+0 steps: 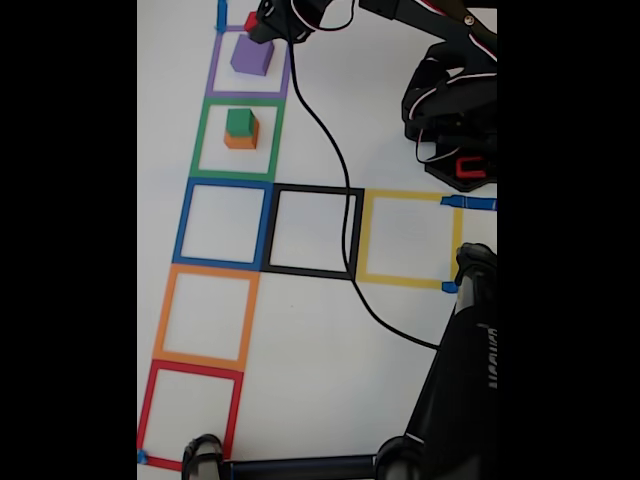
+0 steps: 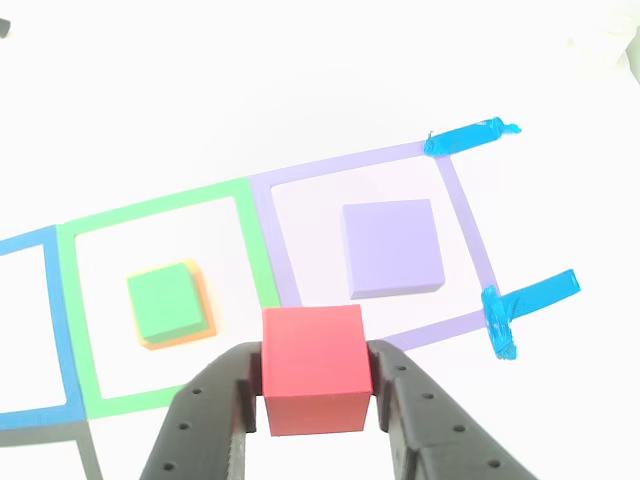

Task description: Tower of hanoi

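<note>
the matte black fingers (image 2: 312, 400), dotted with small holes, clamp a smooth red cube (image 2: 312, 365) held above the white bench (image 1: 400, 330). the purple cube (image 2: 392, 246) sits in the purple tape square (image 2: 470, 225) near the far edge. the green cube (image 2: 163, 301) rests on the orange cube (image 2: 207, 305) in the next square, a green one (image 2: 260, 250). the writing "NEEWER" is legible on the black stand leg.

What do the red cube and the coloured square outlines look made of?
Red cube: probably foam or matte plastic, with flat even colour, no shine and slightly soft edges. Outlines, such as the purple one: flat coloured tape with a dull finish, with torn blue tape tabs at its corners.
</note>
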`<state>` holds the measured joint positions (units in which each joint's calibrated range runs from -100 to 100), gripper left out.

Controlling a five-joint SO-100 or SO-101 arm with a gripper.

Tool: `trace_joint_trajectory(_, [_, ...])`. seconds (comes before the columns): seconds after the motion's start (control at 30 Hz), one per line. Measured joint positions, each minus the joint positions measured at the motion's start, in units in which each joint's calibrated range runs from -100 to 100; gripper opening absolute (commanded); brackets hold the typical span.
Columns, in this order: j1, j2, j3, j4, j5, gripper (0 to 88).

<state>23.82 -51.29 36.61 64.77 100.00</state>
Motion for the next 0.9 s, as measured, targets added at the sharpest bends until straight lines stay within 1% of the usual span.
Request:
trace_joint_trajectory(0.13, [-2.0, 0.6, -14.5, 14.7, 0.0, 0.1])
trace_joint_trajectory(0.23, [-5.5, 2.1, -24.5, 22.8, 0.0, 0.1])
trace_joint_trajectory(0.33, [-7.1, 3.2, -32.0, 28.1, 0.0, 0.1])
trace_joint_trajectory(0.43, [-10.6, 3.2, -34.6, 30.1, 0.0, 0.1])
trace_joint_trajectory(0.53, [-13.7, 3.2, -34.8, 30.3, 0.0, 0.1])
trace_joint_trajectory(0.67, [-14.4, 1.4, -29.2, 27.7, 0.0, 0.1])
trace_joint_trajectory(0.8, [-15.0, -2.6, -15.1, 17.8, 0.0, 0.1])
trace_joint_trajectory(0.9, [-15.7, -4.7, -1.9, 6.7, -0.4, 0.1])
